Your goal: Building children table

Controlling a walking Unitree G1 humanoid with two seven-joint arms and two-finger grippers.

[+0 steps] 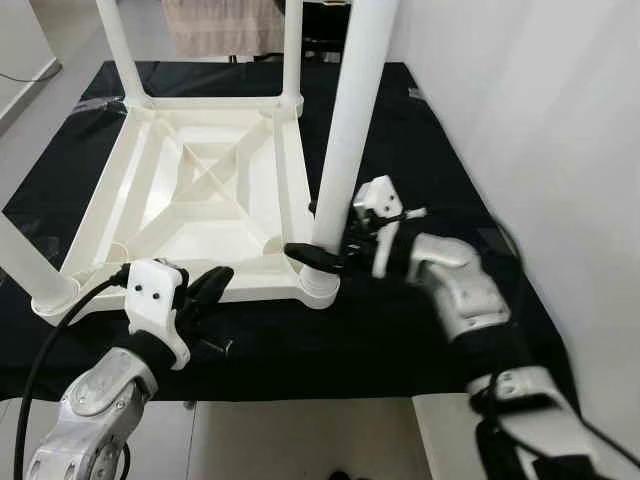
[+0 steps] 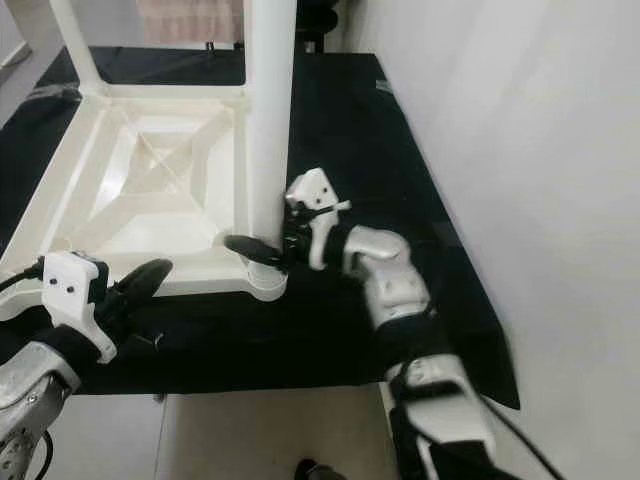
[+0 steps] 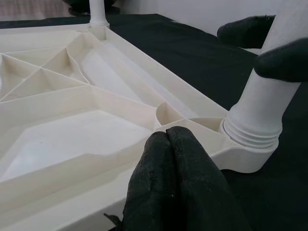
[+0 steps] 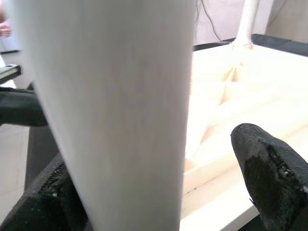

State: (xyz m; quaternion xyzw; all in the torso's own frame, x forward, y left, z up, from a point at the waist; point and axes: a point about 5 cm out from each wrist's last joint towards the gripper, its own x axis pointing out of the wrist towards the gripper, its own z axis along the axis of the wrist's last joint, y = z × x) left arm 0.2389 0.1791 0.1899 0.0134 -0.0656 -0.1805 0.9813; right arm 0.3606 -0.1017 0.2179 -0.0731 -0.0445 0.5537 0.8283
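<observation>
A white plastic table (image 1: 200, 190) lies upside down on a black cloth (image 1: 420, 150), its legs pointing up. The near right leg (image 1: 350, 130) stands in its corner socket (image 1: 320, 285). My right gripper (image 1: 320, 250) is open around the base of this leg; in the right wrist view the leg (image 4: 120, 110) sits against one finger, with a gap to the other finger (image 4: 269, 173). My left gripper (image 1: 212, 283) is shut, its tips (image 3: 166, 144) resting against the table's near rim (image 3: 86, 192), left of that socket.
Two more legs stand at the far corners (image 1: 118, 50) (image 1: 292, 50), and one at the near left (image 1: 30, 265). A white wall (image 1: 560, 120) runs close along the right.
</observation>
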